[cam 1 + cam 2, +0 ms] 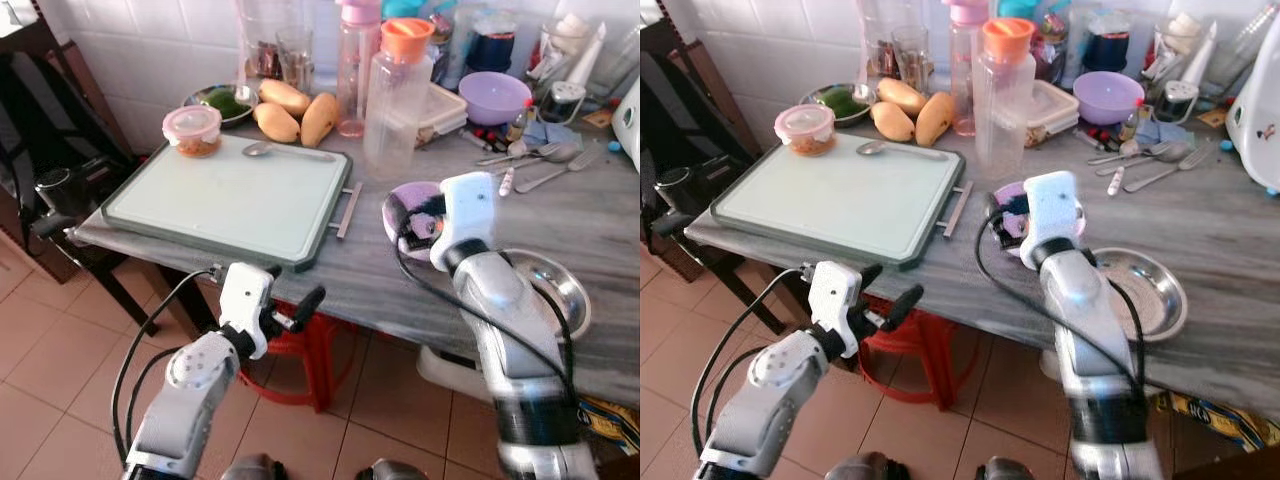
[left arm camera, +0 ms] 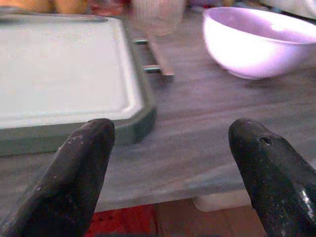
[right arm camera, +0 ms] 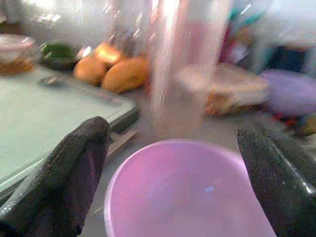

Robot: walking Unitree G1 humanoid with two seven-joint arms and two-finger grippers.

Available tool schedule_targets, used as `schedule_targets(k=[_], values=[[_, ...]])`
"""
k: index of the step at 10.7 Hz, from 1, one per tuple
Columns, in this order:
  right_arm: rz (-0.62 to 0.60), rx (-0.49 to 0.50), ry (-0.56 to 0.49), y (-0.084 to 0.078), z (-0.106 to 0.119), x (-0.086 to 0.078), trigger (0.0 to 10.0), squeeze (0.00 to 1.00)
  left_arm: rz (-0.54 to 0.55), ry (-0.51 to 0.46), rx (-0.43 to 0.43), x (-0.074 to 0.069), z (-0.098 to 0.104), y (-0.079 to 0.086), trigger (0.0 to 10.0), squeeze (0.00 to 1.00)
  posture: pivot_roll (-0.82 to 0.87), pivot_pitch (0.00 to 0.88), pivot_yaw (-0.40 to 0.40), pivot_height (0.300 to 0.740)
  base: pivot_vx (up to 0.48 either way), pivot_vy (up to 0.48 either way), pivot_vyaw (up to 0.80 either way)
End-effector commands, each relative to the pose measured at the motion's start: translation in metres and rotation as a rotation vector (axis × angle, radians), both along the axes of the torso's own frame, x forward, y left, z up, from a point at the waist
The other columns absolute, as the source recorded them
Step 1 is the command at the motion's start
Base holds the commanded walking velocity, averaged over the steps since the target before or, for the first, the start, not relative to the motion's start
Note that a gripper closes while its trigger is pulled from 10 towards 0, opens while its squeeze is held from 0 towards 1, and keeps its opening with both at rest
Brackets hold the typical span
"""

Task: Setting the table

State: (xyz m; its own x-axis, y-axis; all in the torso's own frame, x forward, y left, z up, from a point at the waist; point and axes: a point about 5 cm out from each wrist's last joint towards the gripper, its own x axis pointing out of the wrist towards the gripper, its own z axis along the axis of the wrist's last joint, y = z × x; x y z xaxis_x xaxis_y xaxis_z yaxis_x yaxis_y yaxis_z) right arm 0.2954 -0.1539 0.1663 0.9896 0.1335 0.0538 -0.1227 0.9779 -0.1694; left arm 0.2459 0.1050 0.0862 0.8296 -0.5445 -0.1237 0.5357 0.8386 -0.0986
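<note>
Here I see my right gripper (image 3: 173, 168) holding the lilac bowl (image 3: 187, 192); my left gripper (image 2: 170, 168) gapes just short of it, beside the tray (image 1: 225, 195).

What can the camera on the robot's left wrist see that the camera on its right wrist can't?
Left wrist view alone: the table's near edge, with red stool and floor below it.

Right wrist view alone: the small food container, a spoon and a second purple bowl further back.

Both: the green tray, the mangoes, a tall clear bottle, the near purple bowl, and a gripper's two black fingers; the right gripper holds that bowl.
</note>
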Motion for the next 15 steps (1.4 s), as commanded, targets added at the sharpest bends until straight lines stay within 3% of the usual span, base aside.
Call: schedule_targets(k=[1, 2, 3, 5, 9, 10, 12, 15], values=[[-0.053, -0.019, -0.075, -0.005, 0.007, -0.007, 10.0, 0.75, 0.067, 0.001, 0.018, 0.003, 0.000, 0.008, 10.0, 0.00, -0.05, 0.000, 0.032, 0.740, 0.000, 0.000, 0.00], [-0.086, -0.038, -0.077, -0.007, 0.002, -0.013, 10.0, 0.07, 0.099, 0.001, 0.010, 0.005, 0.001, 0.010, 10.0, 0.00, -0.05, 0.000, 0.034, 0.740, 0.000, 0.000, 0.00], [-0.082, -0.028, -0.070, -0.004, -0.002, -0.017, 10.0, 0.00, 0.102, 0.002, -0.005, 0.008, 0.002, 0.009, 10.0, 0.00, -0.06, 0.000, 0.035, 0.740, 0.000, 0.000, -0.59], [-0.091, -0.038, -0.085, -0.003, -0.002, -0.020, 10.0, 0.00, 0.107, -0.004, -0.005, 0.011, 0.004, 0.007, 10.0, 0.00, -0.06, 0.000, 0.034, 0.740, 0.000, 0.000, -0.30], [-0.353, -0.059, -0.055, -0.039, -0.015, -0.043, 10.0, 0.00, 0.105, -0.002, -0.010, 0.011, 0.004, 0.007, 10.0, 0.00, -0.07, 0.000, 0.040, 0.740, 0.000, 0.000, 0.00], [-0.415, -0.063, -0.049, -0.047, -0.016, -0.050, 10.0, 0.00, 0.061, 0.001, -0.052, 0.008, 0.007, 0.007, 10.0, 0.00, -0.07, 0.000, 0.044, 0.740, 0.000, 0.000, 0.00], [-0.495, -0.019, 0.021, -0.058, -0.028, -0.057, 10.0, 0.00, -0.001, 0.013, -0.079, 0.002, 0.008, 0.006, 10.0, 0.00, -0.07, 0.000, 0.049, 0.740, 0.000, 0.000, 0.00], [-0.532, 0.012, 0.095, -0.061, -0.038, -0.061, 10.0, 0.00, -0.019, 0.019, -0.081, -0.001, 0.009, 0.008, 10.0, 0.00, -0.07, 0.000, 0.049, 0.740, 0.000, 0.000, -0.80]])
